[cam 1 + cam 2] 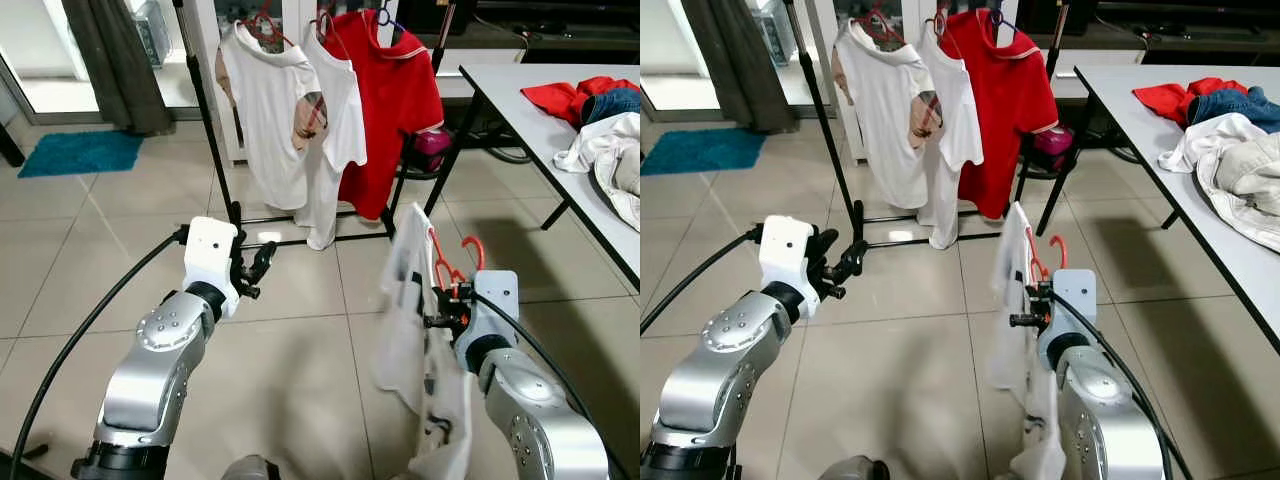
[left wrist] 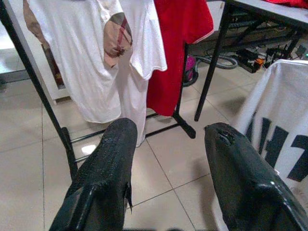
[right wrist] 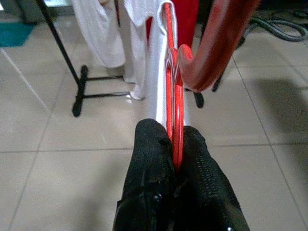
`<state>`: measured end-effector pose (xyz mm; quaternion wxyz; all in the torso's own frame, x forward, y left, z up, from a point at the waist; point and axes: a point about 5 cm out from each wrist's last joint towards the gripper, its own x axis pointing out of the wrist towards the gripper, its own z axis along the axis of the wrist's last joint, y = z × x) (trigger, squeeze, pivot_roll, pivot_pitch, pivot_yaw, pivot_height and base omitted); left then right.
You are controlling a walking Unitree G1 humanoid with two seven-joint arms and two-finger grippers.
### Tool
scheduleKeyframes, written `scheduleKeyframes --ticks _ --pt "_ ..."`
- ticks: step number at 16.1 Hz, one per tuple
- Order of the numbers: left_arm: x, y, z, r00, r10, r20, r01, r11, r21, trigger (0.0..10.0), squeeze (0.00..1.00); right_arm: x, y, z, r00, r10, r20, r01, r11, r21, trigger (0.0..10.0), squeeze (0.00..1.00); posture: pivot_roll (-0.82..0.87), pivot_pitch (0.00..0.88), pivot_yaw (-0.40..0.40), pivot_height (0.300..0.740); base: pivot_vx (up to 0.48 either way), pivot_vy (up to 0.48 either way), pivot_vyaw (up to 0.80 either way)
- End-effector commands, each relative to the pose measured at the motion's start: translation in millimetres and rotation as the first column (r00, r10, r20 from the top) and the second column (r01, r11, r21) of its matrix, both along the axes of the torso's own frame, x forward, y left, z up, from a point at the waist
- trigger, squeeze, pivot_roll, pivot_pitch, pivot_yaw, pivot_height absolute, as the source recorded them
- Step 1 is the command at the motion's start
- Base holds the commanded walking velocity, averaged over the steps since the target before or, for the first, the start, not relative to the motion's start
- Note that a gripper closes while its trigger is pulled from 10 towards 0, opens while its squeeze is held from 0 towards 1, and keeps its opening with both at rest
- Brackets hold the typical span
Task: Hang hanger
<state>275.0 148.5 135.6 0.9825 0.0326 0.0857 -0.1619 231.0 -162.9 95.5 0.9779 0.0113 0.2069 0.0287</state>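
Room: tiled floor [image 1: 300, 370], a teal mat [image 1: 80, 152] far left, a white table [image 1: 530, 100] with heaped clothes along the right side.
Rack: clothes rack [image 1: 205, 120] ahead of me, carrying a white shirt [image 1: 265, 120], a second white shirt [image 1: 335, 110] and a red shirt [image 1: 395, 110], left to right.
Left claw: my left gripper [image 1: 258, 268] is raised toward the rack's foot, fingers [image 2: 110, 163] apart, holding nothing.
Right claw: my right gripper [image 3: 175, 144] is clamped on the red hanger [image 3: 169, 96], below its hook.
Hanger: held upright in front of me, well short of the rack, a white garment [image 1: 405, 300] draped on it.
Handling: I judge the hanger light and stiff, probably smooth plastic; the soft cloth can swing, so my hold near the neck suits it.
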Motion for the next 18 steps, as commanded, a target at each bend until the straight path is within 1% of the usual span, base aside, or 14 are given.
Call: scheduleKeyframes --ticks 1,2,3,4,5,7,8,10,12,14,16,18 --pt "2.7 -6.4 9.4 0.999 -0.013 0.030 0.013 1.000 0.008 10.0 0.00 0.8 2.5 7.6 1.000 0.003 0.026 -0.003 1.000 -0.016 10.0 0.00 -0.01 0.078 0.001 0.740 0.270 0.000 0.61" --pt "2.9 -6.9 9.3 0.999 -0.013 0.030 0.012 1.000 0.008 10.0 0.00 1.4 2.6 7.8 1.000 0.004 0.028 -0.004 1.000 -0.027 10.0 0.00 -0.01 0.078 0.001 0.740 0.270 0.000 0.61" --pt "2.1 -8.0 8.6 1.000 -0.011 0.027 0.011 1.000 0.010 10.0 0.00 2.7 6.6 10.3 0.999 0.009 0.043 -0.010 0.999 0.035 10.0 0.00 -0.01 0.081 -0.002 0.740 0.270 0.000 0.00" --pt "1.3 -8.5 8.2 1.000 -0.011 0.026 0.011 1.000 0.012 10.0 0.00 2.6 7.9 10.6 0.999 0.009 0.043 -0.012 0.998 0.059 10.0 0.00 -0.01 0.081 -0.003 0.740 0.266 0.000 0.00" --pt "-1.1 -9.2 6.9 1.000 -0.013 0.020 0.012 1.000 0.018 10.0 0.00 2.6 9.5 9.9 0.999 0.031 0.037 -0.032 0.999 0.025 10.0 0.00 0.00 0.082 -0.005 0.740 0.270 0.000 0.00" --pt "-2.7 -8.7 4.9 1.000 -0.016 0.012 0.016 0.999 0.033 10.0 0.00 3.6 8.0 9.1 0.998 0.039 0.047 -0.038 0.999 -0.034 10.0 0.00 0.00 0.081 -0.008 0.740 0.270 0.000 0.00" --pt "-3.2 -9.0 4.7 1.000 -0.018 0.011 0.017 0.999 0.032 10.0 0.00 3.1 7.3 8.5 0.998 0.040 0.044 -0.038 0.998 -0.041 10.0 0.00 0.00 0.081 -0.009 0.740 0.281 0.000 0.00" --pt "-2.6 -8.7 4.9 1.000 -0.018 0.010 0.018 0.999 0.026 10.0 0.00 3.4 7.3 9.7 0.998 0.033 0.049 -0.031 0.999 -0.022 10.0 0.00 -0.01 0.080 -0.009 0.740 0.287 0.000 0.00" --pt "-2.1 -9.7 4.8 1.000 -0.019 0.009 0.019 1.000 0.024 10.0 0.00 4.1 11.1 11.8 0.995 0.080 0.055 -0.078 0.996 -0.039 10.0 0.00 -0.01 0.079 -0.010 0.740 0.296 0.000 0.00" --pt "-1.4 -12.3 5.0 1.000 -0.023 0.010 0.023 0.999 0.023 10.0 0.00 4.6 15.1 12.6 0.992 0.111 0.060 -0.108 0.993 -0.049 10.0 0.00 -0.01 0.074 -0.014 0.740 0.298 0.000 0.62" --pt "-1.2 -13.7 6.5 1.000 -0.026 0.015 0.026 0.999 0.022 10.0 0.00 5.4 16.9 12.6 0.991 0.114 0.065 -0.111 0.993 -0.047 10.0 0.00 -0.01 0.072 -0.017 0.740 0.296 0.000 0.80" --pt "-1.3 -12.6 7.6 1.000 -0.024 0.018 0.024 0.999 0.022 10.0 0.00 6.5 18.5 12.1 0.991 0.120 0.066 -0.117 0.992 -0.044 10.0 0.00 0.00 0.068 -0.018 0.740 0.292 0.000 0.00"
